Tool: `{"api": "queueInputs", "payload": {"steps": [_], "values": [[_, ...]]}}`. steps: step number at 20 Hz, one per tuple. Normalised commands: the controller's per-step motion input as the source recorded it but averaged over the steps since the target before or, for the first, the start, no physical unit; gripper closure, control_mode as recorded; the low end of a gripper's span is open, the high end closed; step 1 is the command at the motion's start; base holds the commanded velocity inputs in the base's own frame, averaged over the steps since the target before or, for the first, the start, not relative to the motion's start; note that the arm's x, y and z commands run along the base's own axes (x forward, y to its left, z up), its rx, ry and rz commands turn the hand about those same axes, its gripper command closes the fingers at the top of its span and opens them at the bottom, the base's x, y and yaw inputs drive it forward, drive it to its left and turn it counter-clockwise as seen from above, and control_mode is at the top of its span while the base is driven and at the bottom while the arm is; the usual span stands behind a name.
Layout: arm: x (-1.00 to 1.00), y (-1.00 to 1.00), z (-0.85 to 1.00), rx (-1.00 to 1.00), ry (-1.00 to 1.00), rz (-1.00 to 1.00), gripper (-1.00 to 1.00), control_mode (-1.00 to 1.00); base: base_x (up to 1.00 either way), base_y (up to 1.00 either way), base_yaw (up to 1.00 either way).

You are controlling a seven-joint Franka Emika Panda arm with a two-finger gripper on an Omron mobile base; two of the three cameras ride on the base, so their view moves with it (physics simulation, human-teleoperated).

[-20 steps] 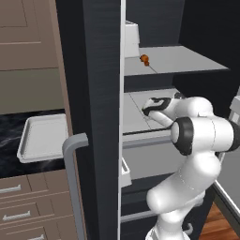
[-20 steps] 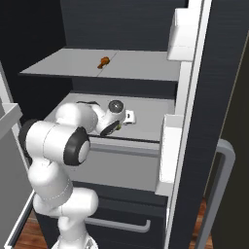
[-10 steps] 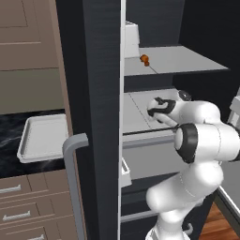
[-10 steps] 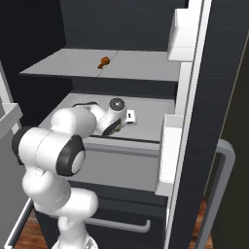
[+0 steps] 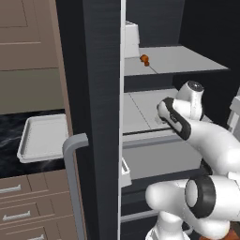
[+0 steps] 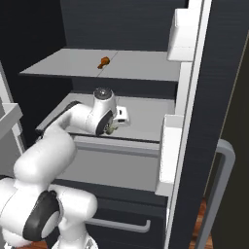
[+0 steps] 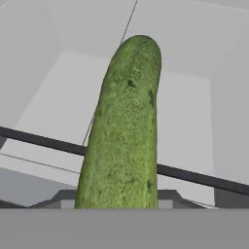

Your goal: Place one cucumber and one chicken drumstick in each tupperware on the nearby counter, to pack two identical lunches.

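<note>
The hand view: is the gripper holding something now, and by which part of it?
Yes. The gripper is shut on the long, bumpy green cucumber, holding it near one end; the rest of it reaches out along the gripper, over the grey fridge shelf.

one cucumber (image 7: 124, 131), one chicken drumstick (image 5: 145, 59), one tupperware (image 5: 41, 138)

The cucumber (image 7: 124, 131) has a rough, pebbled green skin with a dull sheen. The fridge shelves (image 5: 183, 58) look like smooth matt grey plastic. The counter (image 5: 9, 129) is glossy black veined stone over brown wooden drawers (image 5: 28, 206) with brushed metal handles. The tupperware (image 5: 42, 138) is plain matt white plastic.
</note>
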Motion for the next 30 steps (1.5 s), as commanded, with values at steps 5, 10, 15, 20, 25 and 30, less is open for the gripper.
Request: {"api": "queueInputs", "payload": {"steps": [5, 10, 15, 20, 25, 30], "values": [[-1.00, 0.00, 0.20, -0.12, 0.05, 0.03, 1.00, -1.00, 0.00, 0.00, 0.00], [-1.00, 0.03, 0.00, -0.09, -0.02, 0.05, 1.00, -1.00, 0.00, 0.00, 0.00], [-1.00, 0.03, 0.30, -0.01, -0.06, 0.02, 1.00, -1.00, 0.00, 0.00, 0.00], [-1.00, 0.02, 0.44, 0.00, -0.03, 0.02, 1.00, -1.00, 0.00, 0.00, 0.00], [-0.20, 0.03, 0.03, -0.01, 0.00, 0.01, 1.00, 1.00, -0.80, 0.05, 0.01], [0.00, 0.00, 0.00, 0.00, 0.00, 0.00, 1.00, 1.00, -1.00, 0.05, 0.00]]}}
